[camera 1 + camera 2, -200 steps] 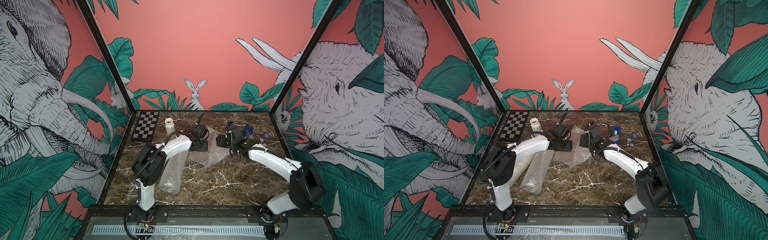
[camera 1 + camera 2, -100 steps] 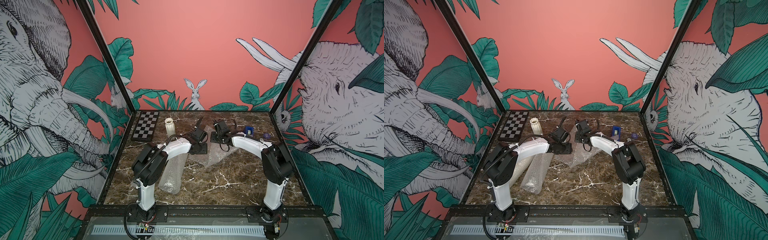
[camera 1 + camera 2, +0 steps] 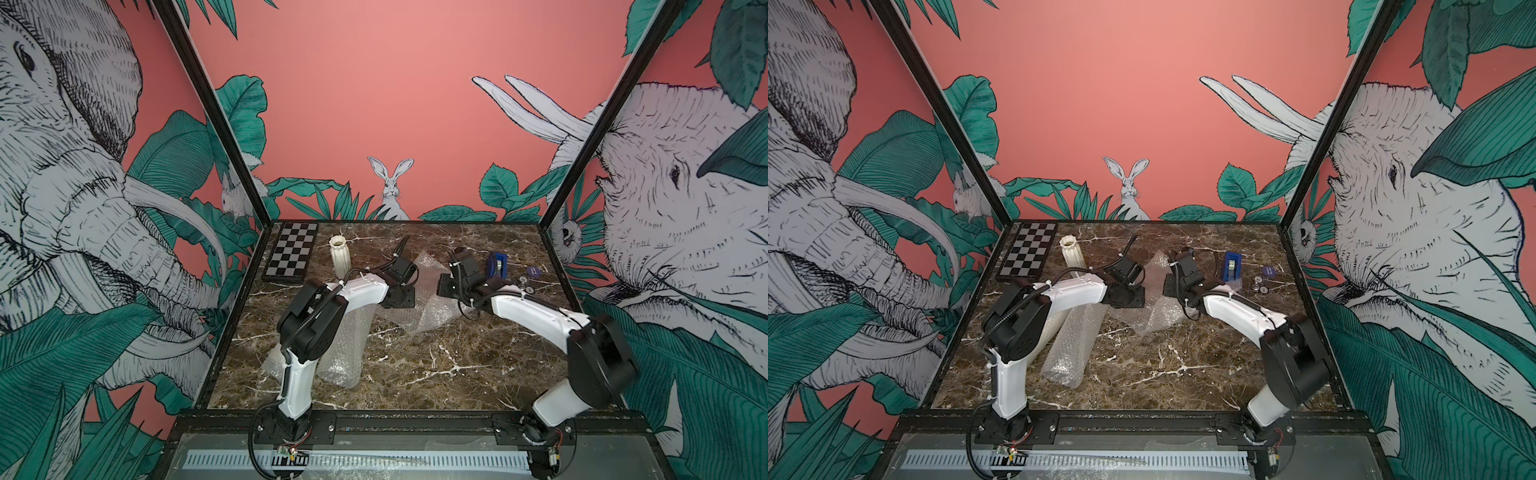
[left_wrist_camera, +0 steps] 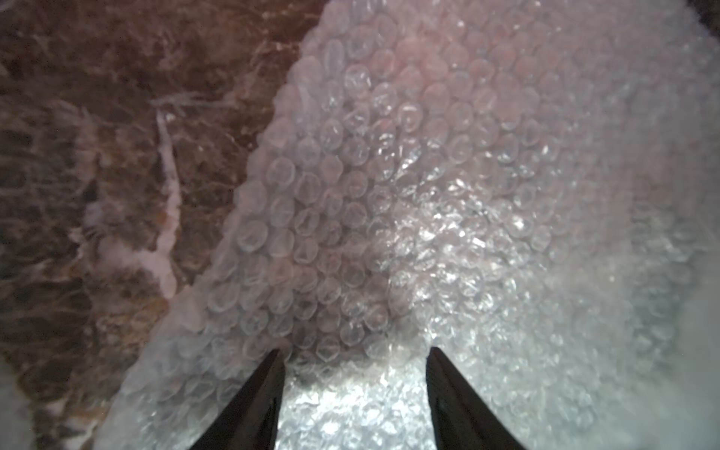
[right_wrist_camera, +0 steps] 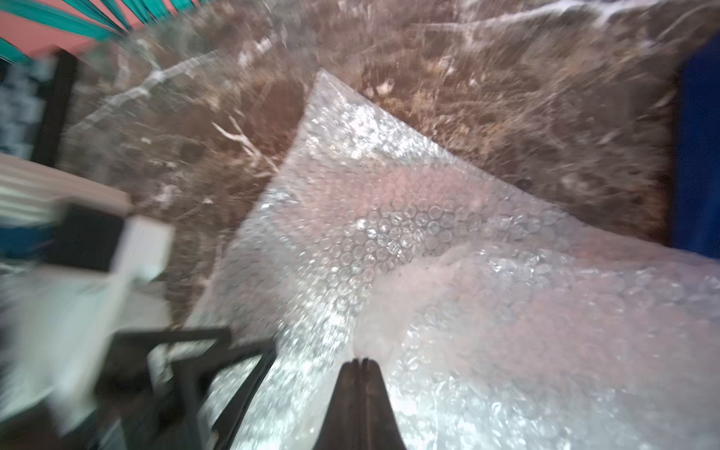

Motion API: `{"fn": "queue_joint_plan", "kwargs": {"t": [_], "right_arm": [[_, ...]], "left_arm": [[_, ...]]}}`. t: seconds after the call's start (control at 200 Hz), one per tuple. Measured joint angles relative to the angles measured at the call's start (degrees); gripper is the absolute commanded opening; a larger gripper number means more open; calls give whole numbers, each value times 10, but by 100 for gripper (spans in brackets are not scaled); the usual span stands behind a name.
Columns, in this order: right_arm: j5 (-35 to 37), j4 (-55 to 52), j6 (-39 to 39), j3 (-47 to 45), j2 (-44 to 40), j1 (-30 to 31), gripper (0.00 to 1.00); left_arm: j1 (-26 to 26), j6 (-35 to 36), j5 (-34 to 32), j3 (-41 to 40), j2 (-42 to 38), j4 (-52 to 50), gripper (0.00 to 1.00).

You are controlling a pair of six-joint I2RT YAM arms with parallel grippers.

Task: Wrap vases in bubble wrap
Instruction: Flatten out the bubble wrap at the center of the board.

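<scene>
The clear bubble wrap sheet (image 3: 432,307) (image 3: 1158,316) lies crumpled and partly tented up on the middle of the dark brown marble-patterned table (image 3: 457,365), between the two grippers. The right gripper (image 5: 360,360) has its fingertips pressed fully together at a bunched ridge of the sheet (image 5: 389,233). The ridge looks nipped between them, though the right wrist view is blurred. The left gripper (image 4: 354,350) stands partly open, its two dark fingertips apart and resting on the bubbled surface (image 4: 428,175). I cannot tell whether any fold is caught between them. Behind the left gripper, near the back of the table, a matte white fluted ceramic vase (image 3: 340,257) (image 3: 1073,257) stands upright and unwrapped. It is just beside a black-and-grey chequered board (image 3: 291,253) that lies flat in the far left corner. At the near left, partly under the white left arm (image 3: 361,291), a rolled bundle of bubble wrap (image 3: 345,353) (image 3: 1069,353) lies on its side. What it holds cannot be made out. The white right arm (image 3: 532,316) reaches in from the near right. Beyond its wrist, in both top views, a blue tape dispenser (image 3: 496,266) (image 3: 1232,266) stands on the table. A small round purple disc (image 3: 534,272) (image 3: 1269,271) lies near it.
</scene>
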Motion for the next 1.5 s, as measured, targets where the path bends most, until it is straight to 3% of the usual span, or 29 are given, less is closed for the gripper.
{"fn": "queue_joint_plan", "kwargs": {"t": [0.205,0.395,0.59,0.8,0.895,1.105,1.38,1.495], "right_arm": [[32,-5,58,-153,-183,49,0],[46,-31,129,-238,-257,120,0],[45,-54,151,-223,-258,195,32],[85,-125,127,-140,-280,208,48],[104,-157,97,-120,-308,174,52],[84,-162,33,-116,-272,5,55],[-1,-124,-17,-140,-113,-123,57],[-21,-110,-21,-156,-71,-141,57]], "left_arm": [[18,20,-6,78,56,0,58],[30,40,-14,156,110,4,58],[31,74,-6,271,183,-1,61],[31,120,23,388,246,-25,67],[31,137,36,411,250,-45,72],[30,148,46,418,223,-103,78],[17,103,37,149,-11,-102,77],[13,87,47,80,-43,-61,77]]}}
